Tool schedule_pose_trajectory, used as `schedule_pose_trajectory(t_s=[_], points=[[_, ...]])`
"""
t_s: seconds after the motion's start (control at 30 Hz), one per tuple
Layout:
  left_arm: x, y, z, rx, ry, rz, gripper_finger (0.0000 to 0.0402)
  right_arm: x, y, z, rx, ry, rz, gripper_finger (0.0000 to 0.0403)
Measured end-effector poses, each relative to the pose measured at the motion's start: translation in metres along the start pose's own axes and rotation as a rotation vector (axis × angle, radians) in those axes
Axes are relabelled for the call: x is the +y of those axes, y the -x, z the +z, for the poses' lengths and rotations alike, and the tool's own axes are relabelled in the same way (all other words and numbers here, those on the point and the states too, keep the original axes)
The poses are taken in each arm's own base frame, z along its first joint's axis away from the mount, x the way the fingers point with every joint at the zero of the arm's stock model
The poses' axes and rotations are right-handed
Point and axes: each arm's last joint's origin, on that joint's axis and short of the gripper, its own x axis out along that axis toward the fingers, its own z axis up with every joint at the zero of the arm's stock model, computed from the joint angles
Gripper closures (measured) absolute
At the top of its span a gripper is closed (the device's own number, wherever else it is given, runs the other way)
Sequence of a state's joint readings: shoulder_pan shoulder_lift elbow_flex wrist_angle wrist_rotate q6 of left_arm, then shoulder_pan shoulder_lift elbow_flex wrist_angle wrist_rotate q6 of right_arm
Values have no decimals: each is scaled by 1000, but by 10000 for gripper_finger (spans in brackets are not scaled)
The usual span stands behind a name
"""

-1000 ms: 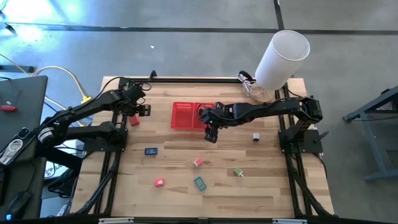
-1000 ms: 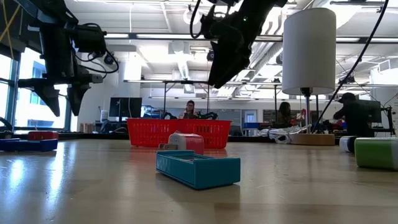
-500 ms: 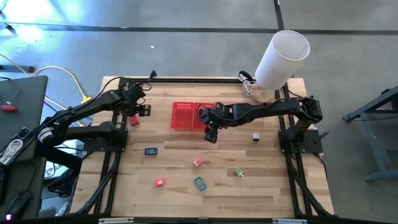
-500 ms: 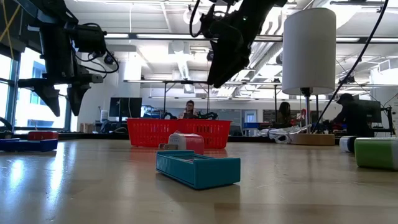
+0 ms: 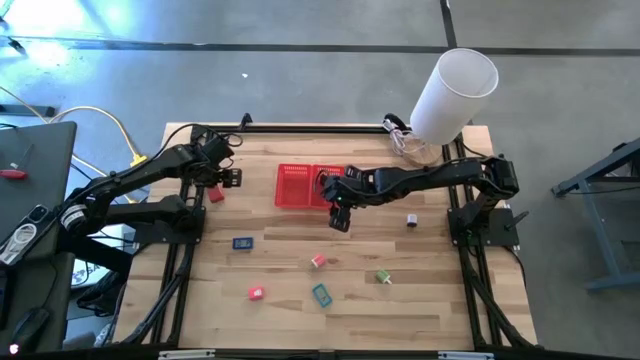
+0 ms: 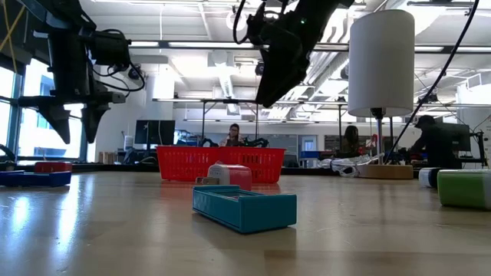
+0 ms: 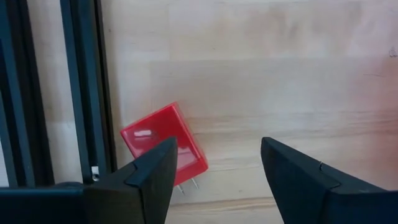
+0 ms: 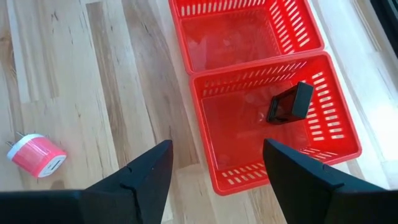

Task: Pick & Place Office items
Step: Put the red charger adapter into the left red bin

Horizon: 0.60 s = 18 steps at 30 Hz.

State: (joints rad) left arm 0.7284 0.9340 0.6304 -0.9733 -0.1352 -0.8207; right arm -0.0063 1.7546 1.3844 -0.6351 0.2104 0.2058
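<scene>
My left gripper hangs open above the table's far left, over a red plug that lies flat next to one finger. My right gripper hovers open over the near rim of the red mesh basket. A black item lies in the basket's right compartment. A pale pink plug, a dark blue item, a green item, a teal item and a red-pink item lie flat on the table.
A big white cylinder stands at the far right corner, with clear cables at its foot. A small pale piece lies right of my right gripper. Black frame rails run beside the red plug. People sit in the room behind.
</scene>
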Motion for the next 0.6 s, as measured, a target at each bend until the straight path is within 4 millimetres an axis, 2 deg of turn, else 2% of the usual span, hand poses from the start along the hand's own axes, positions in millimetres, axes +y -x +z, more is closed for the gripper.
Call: schedule_pose_trajectory(t_s=[0.2,0.43,0.6], points=[[0,0,0,0,9,0,152,0,0,1,-9,-2,2,165],[2,0,-2,22,6,21,103,0,0,1,-9,-1,2,165],[2,0,-2,24,7,13,92,0,0,1,-9,12,2,165]])
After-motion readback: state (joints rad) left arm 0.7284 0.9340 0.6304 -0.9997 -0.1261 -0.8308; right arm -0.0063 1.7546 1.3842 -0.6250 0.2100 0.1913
